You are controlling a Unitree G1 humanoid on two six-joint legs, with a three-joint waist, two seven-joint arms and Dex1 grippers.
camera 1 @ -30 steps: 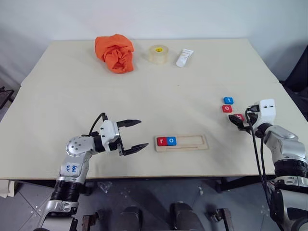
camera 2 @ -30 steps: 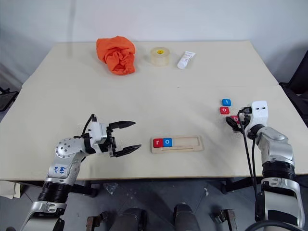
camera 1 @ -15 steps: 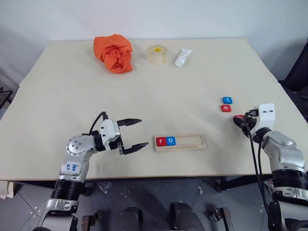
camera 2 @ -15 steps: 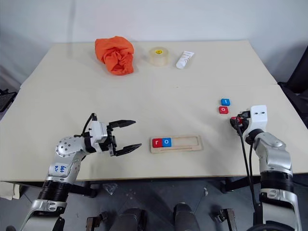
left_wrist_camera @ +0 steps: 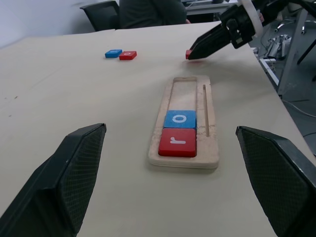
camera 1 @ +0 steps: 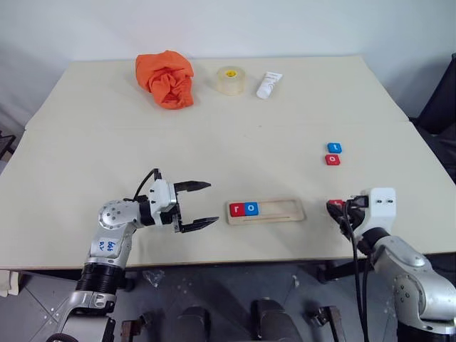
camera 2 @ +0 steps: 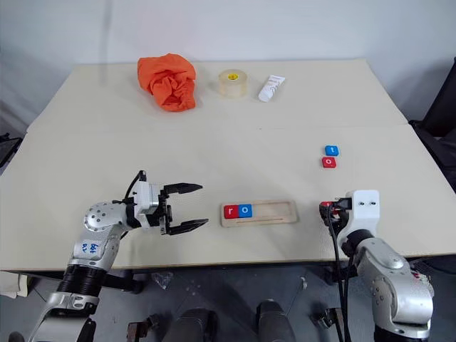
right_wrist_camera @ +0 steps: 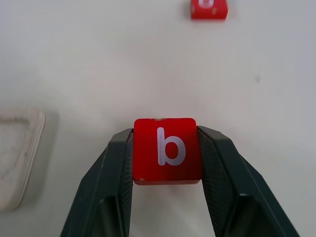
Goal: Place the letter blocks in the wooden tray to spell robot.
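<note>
The wooden tray (camera 1: 285, 211) lies near the table's front edge and holds a red "r" block (camera 1: 236, 209) and a blue "o" block (camera 1: 251, 209) at its left end. Just right of the tray, my right gripper (camera 1: 335, 206) is shut on a red "b" block (right_wrist_camera: 166, 149). Farther back on the right lie a blue block (camera 1: 334, 147) and a red block (camera 1: 332, 159). My left gripper (camera 1: 203, 203) stands open left of the tray, its fingers (left_wrist_camera: 69, 173) empty.
At the table's far edge lie an orange cloth (camera 1: 165, 77), a roll of clear tape (camera 1: 229, 80) and a white tube (camera 1: 269, 85). Chairs and a person's torso stand beyond the table in the left wrist view.
My right gripper closed on the red "b" block beside the other two loose blocks, lifted it and carried it toward the front edge and left toward the tray's right end. The left arm stayed in place.
</note>
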